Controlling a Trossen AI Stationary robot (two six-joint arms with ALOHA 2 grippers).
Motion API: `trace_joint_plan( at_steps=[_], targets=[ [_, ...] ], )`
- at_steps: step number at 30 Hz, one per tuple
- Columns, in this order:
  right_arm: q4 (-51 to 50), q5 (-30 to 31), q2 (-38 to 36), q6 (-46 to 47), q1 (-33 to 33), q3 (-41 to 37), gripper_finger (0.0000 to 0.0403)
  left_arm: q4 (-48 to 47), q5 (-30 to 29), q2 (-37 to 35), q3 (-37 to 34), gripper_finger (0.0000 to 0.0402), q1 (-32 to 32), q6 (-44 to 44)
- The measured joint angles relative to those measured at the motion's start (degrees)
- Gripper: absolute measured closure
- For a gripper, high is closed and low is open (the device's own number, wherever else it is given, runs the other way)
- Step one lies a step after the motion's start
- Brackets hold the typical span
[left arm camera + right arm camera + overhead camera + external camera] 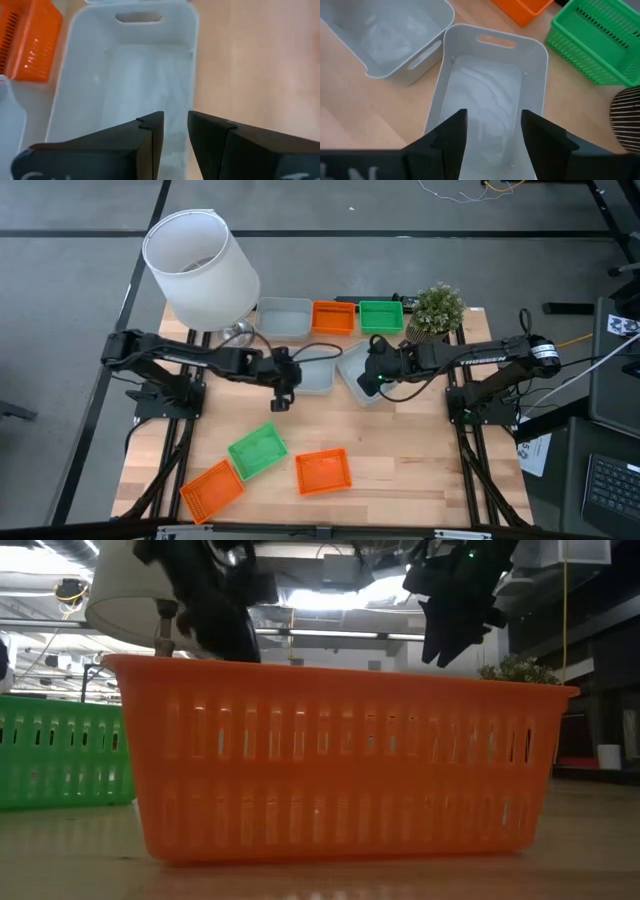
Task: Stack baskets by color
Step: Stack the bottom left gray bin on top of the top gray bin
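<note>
Two pale grey baskets lie side by side at mid-table, one to the left and one to the right. My left gripper hangs open over the left one, above its near-left end. My right gripper stands open, slanting down over the right one; its fingers are spread above the end nearest them. A grey, an orange and a green basket sit in a row along the far edge. A green and two orange baskets rest near the front.
A large white lampshade stands at the far left, with its base beside the far grey basket. A small potted plant is at the far right. Bare wood lies between the middle baskets and the front ones. In the low view an orange basket blocks the middle.
</note>
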Motion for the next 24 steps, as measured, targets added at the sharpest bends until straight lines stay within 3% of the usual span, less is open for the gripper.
trace_joint_plan(
  at_steps=[5,12,24],
  targets=[
    [-1.59,-0.28,0.00,-0.62,0.13,0.00,0.0218,3.60,0.51,5.19,0.02,0.0321,0.72,3.53],
    [-1.83,-0.73,0.00,-1.54,0.15,0.00,0.0218,5.03,7.81,8.57,-0.02,0.0321,0.95,2.30],
    [-1.99,-0.71,-0.02,-1.66,0.20,0.00,0.0218,6.44,6.98,13.22,0.04,0.0321,0.98,2.10]
  ],
)
